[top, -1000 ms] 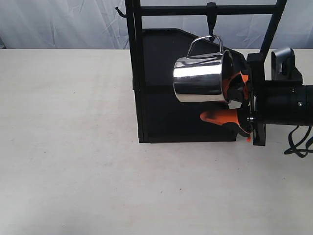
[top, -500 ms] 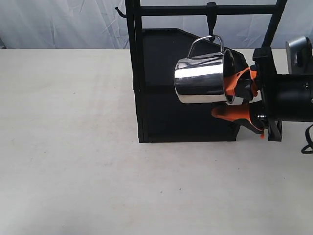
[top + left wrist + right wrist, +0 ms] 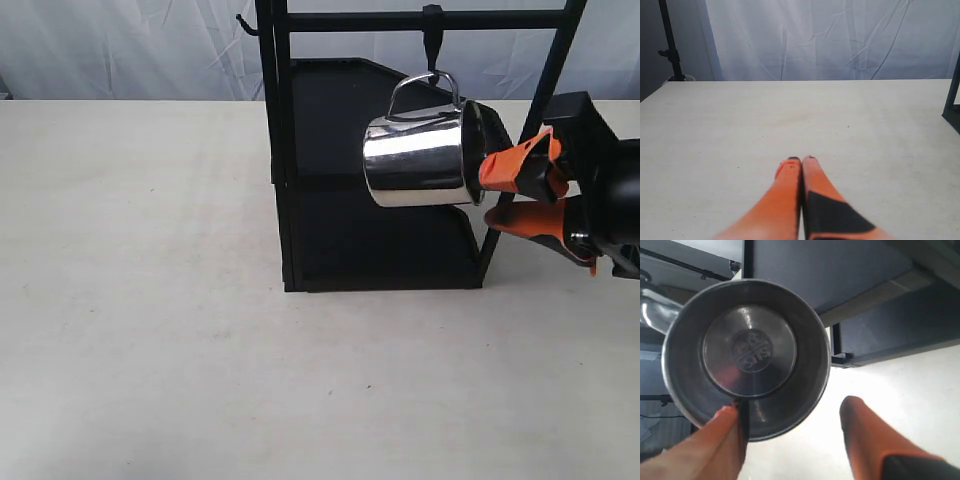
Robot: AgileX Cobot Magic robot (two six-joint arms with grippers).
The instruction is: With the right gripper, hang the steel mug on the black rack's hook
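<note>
The steel mug (image 3: 415,160) hangs tilted by its looped handle (image 3: 425,85) from the long black hook (image 3: 432,40) under the black rack's (image 3: 283,150) top crossbar. Its mouth faces right. My right gripper (image 3: 492,195) is open just right of the mug's mouth, holding nothing. In the right wrist view I look straight into the mug (image 3: 747,357), with the right gripper (image 3: 790,409) spread wide and one orange finger (image 3: 715,440) overlapping the rim. My left gripper (image 3: 801,160) is shut over bare table.
The rack's slanted right post (image 3: 548,85) stands close to the right arm. A tiny curled hook (image 3: 243,22) juts from the left post. The rack's shelves (image 3: 865,335) lie behind the mug. White cloth backs the pale table (image 3: 140,300).
My right gripper has drawn back to the right, its upper finger out of the mug. The mug has stayed on the hook, shifted slightly right.
</note>
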